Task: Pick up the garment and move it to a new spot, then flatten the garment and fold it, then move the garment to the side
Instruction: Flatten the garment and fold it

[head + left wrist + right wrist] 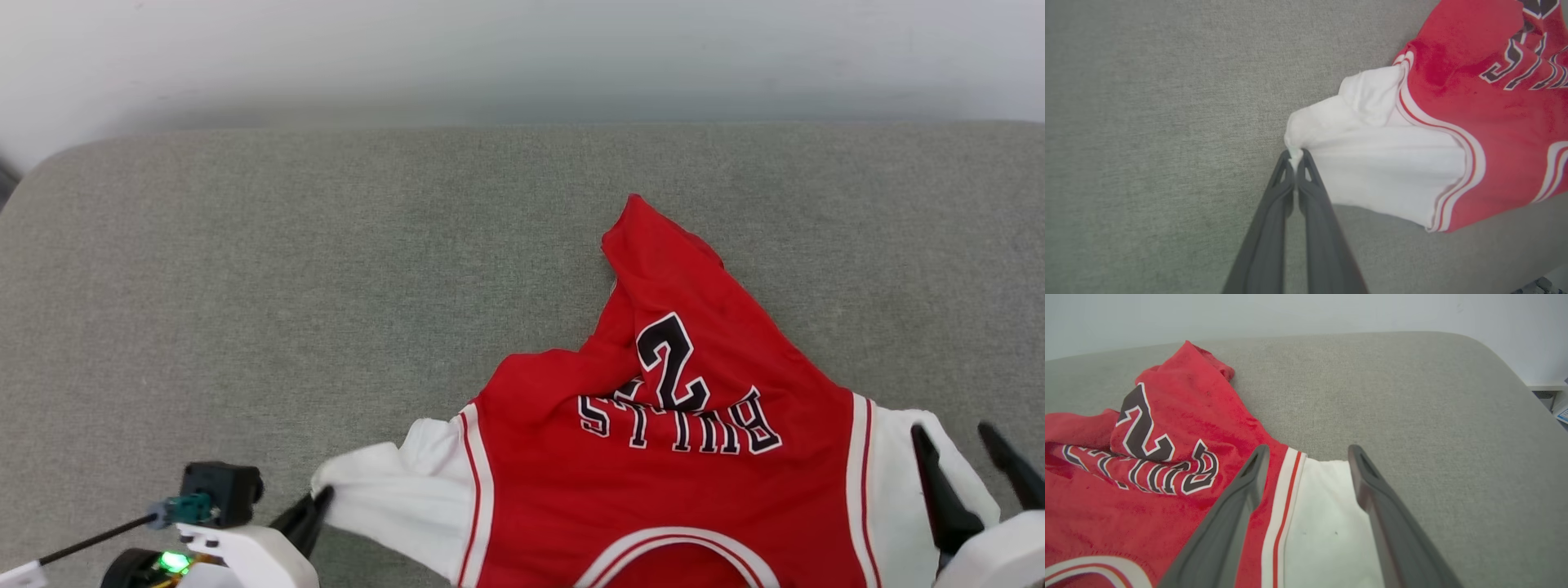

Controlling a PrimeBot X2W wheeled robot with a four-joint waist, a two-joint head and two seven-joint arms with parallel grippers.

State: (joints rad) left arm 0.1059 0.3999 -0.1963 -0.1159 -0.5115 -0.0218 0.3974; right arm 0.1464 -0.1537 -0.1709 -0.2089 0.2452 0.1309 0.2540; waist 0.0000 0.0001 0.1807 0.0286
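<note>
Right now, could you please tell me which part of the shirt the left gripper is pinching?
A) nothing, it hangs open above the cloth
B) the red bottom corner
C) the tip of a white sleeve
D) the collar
C: the left gripper has its two dark fingers shut together on a bunched tip of the white sleeve of the shirt, at the sleeve's outer end.

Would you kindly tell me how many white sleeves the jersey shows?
2. One sleeve is at the jersey's left, pinched by the left gripper; the other is at its right, beneath the open right gripper.
</note>
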